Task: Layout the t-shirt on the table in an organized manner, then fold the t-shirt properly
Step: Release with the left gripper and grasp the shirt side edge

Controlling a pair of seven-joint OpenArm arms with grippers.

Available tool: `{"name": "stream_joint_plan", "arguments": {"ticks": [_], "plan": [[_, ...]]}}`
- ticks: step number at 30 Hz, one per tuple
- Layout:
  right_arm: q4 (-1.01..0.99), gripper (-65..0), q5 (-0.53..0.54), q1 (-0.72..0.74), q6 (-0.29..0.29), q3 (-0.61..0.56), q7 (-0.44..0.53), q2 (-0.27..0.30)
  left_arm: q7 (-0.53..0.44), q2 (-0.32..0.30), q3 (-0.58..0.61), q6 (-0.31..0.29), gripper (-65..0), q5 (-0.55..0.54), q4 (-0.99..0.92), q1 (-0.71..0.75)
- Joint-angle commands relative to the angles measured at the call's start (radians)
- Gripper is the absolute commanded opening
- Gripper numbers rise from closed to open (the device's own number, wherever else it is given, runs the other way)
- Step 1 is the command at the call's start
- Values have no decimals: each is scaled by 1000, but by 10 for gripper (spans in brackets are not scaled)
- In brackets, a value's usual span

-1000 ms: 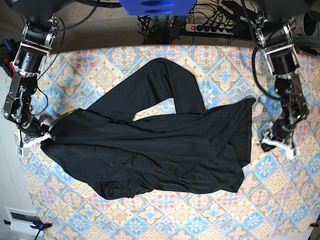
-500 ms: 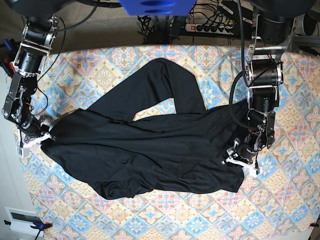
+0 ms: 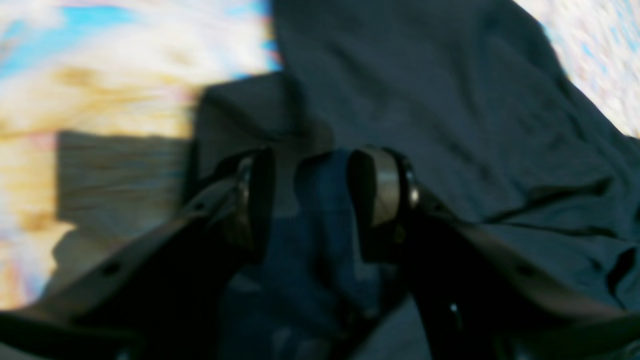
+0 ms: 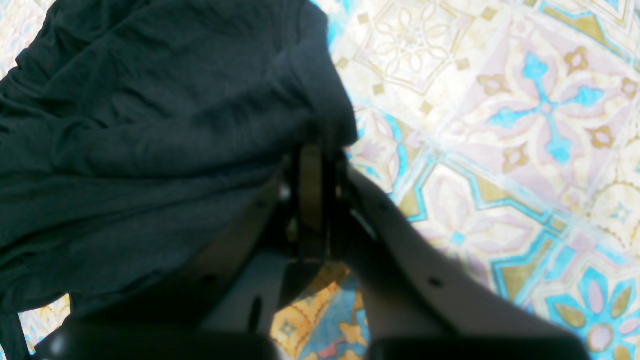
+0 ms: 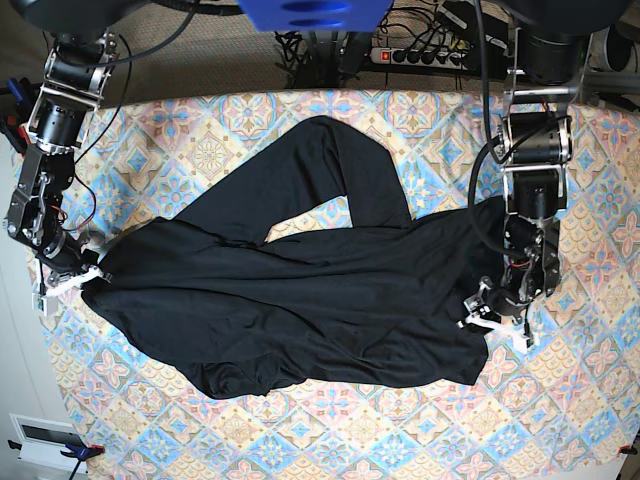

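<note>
Right gripper (image 5: 72, 281) pinching t-shirt (image 5: 300, 300) edge — left gripper (image 5: 497, 322) spread at opposite edge, bare table (image 5: 590, 400) beyond.

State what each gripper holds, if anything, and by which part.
The right gripper is shut on the t-shirt, pinching its edge. The left gripper stands open over the shirt's other side, holding nothing.

left gripper (image 3: 310, 200) is hanging low, jaws standing apart; right gripper (image 4: 312, 187) is sitting pinched closed, arm extended.
</note>
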Motion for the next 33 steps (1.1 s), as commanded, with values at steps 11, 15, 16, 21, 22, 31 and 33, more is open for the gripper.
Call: {"name": "stream_joint_plan", "arguments": {"ticks": [11,15,16,21,22,31,33], "plan": [[20,-650,13,25,2,2,24,25,-15,33,2,-11,-392,0,14,-34],[20,-650,13,25,2,2,21,25,-15,45,0,-11,-392,0,-9,-34],[20,-650,13,25,2,2,21,25,-15,46,0,-11,-392,0,-12,-34],[21,-649,14,22,2,5,16,25,-16,66,0,-11,-393,0,-14,-34],[21,-649,14,22,2,5,16,25,-16,66,0,-11,-393,0,-14,-33],[21,-649,14,22,2,7,16,25,-131,60,2,-8,-650,1,-14,-30],[21,-649,14,22,2,7,16,25,-131,42,3,-8,-650,1,-14,-53]]}}
